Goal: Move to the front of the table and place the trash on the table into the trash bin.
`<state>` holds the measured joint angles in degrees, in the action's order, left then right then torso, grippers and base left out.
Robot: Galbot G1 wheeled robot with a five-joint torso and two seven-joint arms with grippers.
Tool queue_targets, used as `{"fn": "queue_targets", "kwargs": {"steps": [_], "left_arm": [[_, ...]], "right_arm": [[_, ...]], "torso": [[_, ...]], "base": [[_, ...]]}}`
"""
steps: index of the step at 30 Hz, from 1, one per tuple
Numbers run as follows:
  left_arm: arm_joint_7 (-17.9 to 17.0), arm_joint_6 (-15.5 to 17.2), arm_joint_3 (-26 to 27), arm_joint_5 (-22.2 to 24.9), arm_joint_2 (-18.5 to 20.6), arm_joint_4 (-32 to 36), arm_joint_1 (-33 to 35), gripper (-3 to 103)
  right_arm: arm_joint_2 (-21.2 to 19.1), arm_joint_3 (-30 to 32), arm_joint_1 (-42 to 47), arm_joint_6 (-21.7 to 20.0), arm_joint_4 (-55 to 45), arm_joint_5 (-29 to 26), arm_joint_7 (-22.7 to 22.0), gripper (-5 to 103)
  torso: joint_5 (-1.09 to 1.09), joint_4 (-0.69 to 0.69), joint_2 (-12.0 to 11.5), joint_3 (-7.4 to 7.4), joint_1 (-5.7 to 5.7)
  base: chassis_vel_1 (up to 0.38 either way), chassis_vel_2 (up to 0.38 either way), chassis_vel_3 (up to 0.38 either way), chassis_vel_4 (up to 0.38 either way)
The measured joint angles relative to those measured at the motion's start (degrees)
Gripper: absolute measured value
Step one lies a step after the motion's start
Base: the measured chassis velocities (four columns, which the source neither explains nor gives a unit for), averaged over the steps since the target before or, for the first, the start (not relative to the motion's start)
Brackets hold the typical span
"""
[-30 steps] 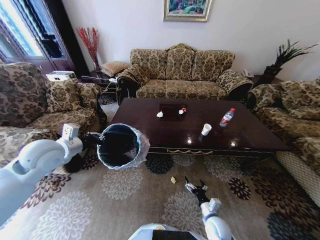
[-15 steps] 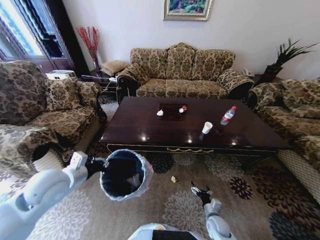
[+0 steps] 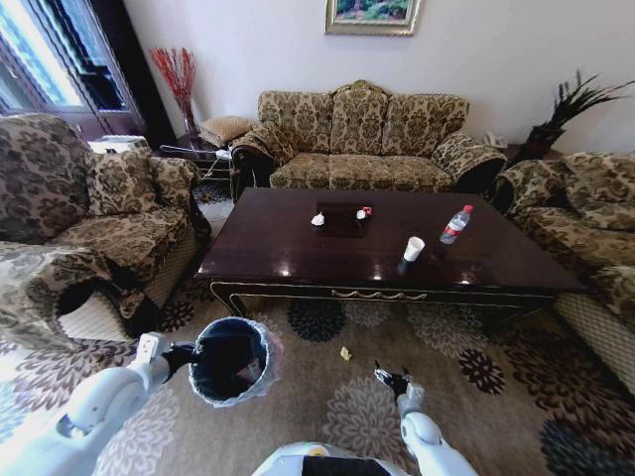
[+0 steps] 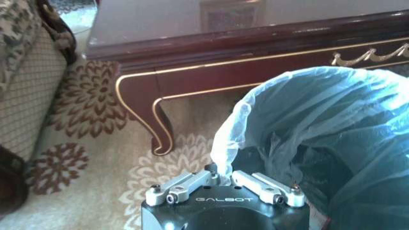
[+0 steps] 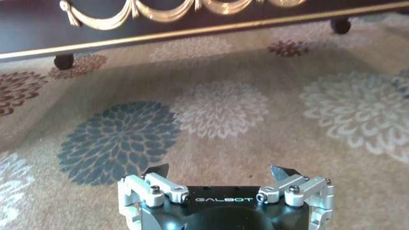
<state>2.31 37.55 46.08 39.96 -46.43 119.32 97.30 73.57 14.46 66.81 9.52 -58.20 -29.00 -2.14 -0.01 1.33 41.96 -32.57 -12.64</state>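
The dark glossy table (image 3: 298, 263) with gilt trim stands ahead. On it lie a crumpled white paper (image 3: 317, 220), a red-and-white scrap (image 3: 364, 212), a white paper cup (image 3: 414, 248) and a red-capped bottle (image 3: 453, 225). A yellowish bit (image 3: 344, 353) lies on the carpet in front. My left gripper (image 3: 184, 355) is shut on the rim of the bag-lined trash bin (image 3: 230, 360), holding it over the carpet near the table's left leg; the pinch (image 4: 221, 178) shows on the bag's edge (image 4: 319, 139). My right gripper (image 3: 390, 378) hangs open and holds nothing over the carpet (image 5: 221, 170).
Floral sofas surround the table: one behind (image 3: 362, 134), one left (image 3: 89, 218), one right (image 3: 585, 213). A side table (image 3: 203, 159) stands back left. The table's curved leg (image 4: 160, 129) is close to the bin. Patterned carpet (image 3: 476, 387) lies open before the table.
The head view has shifted. My left arm has dropped and drawn the bin down and towards me, away from the table's corner. The right gripper has come down and stays open.
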Motion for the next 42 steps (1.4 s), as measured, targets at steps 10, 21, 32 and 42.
{"fn": "queue_targets", "kwargs": {"steps": [10, 21, 32, 42], "left_arm": [[0.1, -0.2, -5.7, -1.7, -0.9, -3.5, -5.4, 0], [0.6, -0.5, -9.8, -3.4, -1.6, -5.5, -9.2, 0], [1.0, -0.9, -10.0, -3.9, -1.4, -5.9, -9.3, 0], [1.2, -1.0, -9.9, -4.3, -1.6, -5.8, -8.9, 0]], "right_arm": [[5.4, -0.1, -7.3, 0.4, 12.9, 2.8, 2.1, 100], [8.7, 0.2, -12.2, 2.7, 22.2, 5.4, 3.7, 100], [9.2, 0.4, -12.9, 0.9, 22.2, 7.7, 4.0, 100], [8.9, 0.5, -12.8, 0.7, 21.8, 7.6, 4.8, 100]], "torso": [[0.01, -0.01, -2.5, 1.43, 1.08], [0.01, 0.01, -5.5, 3.12, 2.33], [0.01, 0.02, -8.6, 4.96, 3.66], [0.01, 0.02, -10.9, 6.32, 4.54]], "base": [[0.0, 0.0, 0.0, 0.0], [0.0, 0.0, 0.0, 0.0], [0.0, 0.0, 0.0, 0.0], [0.0, 0.0, 0.0, 0.0]]}}
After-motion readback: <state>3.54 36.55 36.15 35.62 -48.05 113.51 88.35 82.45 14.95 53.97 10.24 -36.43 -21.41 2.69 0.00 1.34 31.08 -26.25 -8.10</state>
